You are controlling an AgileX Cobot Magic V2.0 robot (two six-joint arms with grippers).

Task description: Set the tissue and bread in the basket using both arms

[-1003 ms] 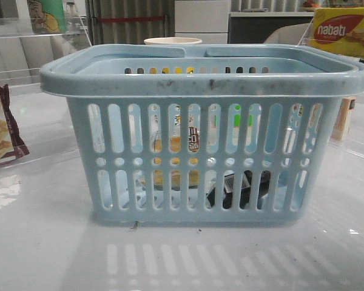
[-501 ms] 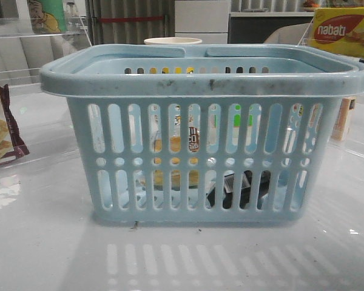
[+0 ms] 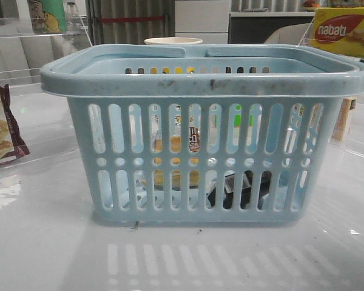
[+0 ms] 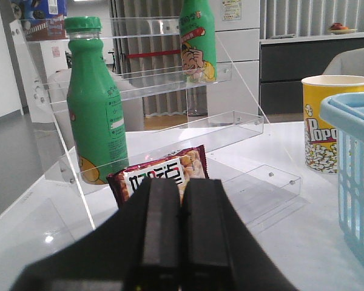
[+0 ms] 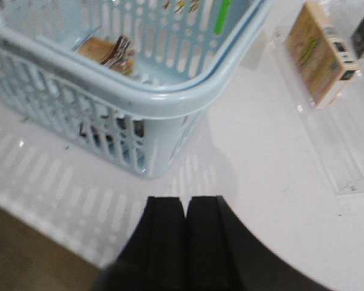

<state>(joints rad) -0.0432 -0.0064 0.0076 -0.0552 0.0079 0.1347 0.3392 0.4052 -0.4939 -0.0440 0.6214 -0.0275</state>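
The light blue basket [image 3: 206, 79] stands in the middle of the table. Through its slots I see the bread [image 3: 175, 145] with its dark label standing at the left inside, and the black tissue pack [image 3: 239, 189] lying on the floor at the right. The bread also shows inside the basket [image 5: 170, 103] in the right wrist view [image 5: 106, 51]. My left gripper [image 4: 181, 182] is shut and empty, left of the basket [image 4: 358, 176]. My right gripper [image 5: 186, 200] is shut and empty, outside the basket's corner. Neither gripper shows in the front view.
A maroon-edged cracker bag [image 3: 3, 130] lies at the left, also before my left gripper [image 4: 164, 173]. A green bottle [image 4: 94, 106] stands on a clear acrylic rack [image 4: 188, 130]. A popcorn cup [image 4: 327, 121] stands behind the basket. A "nabati" box [image 3: 343, 30] is back right. A tan box [image 5: 318, 51] lies on a clear stand.
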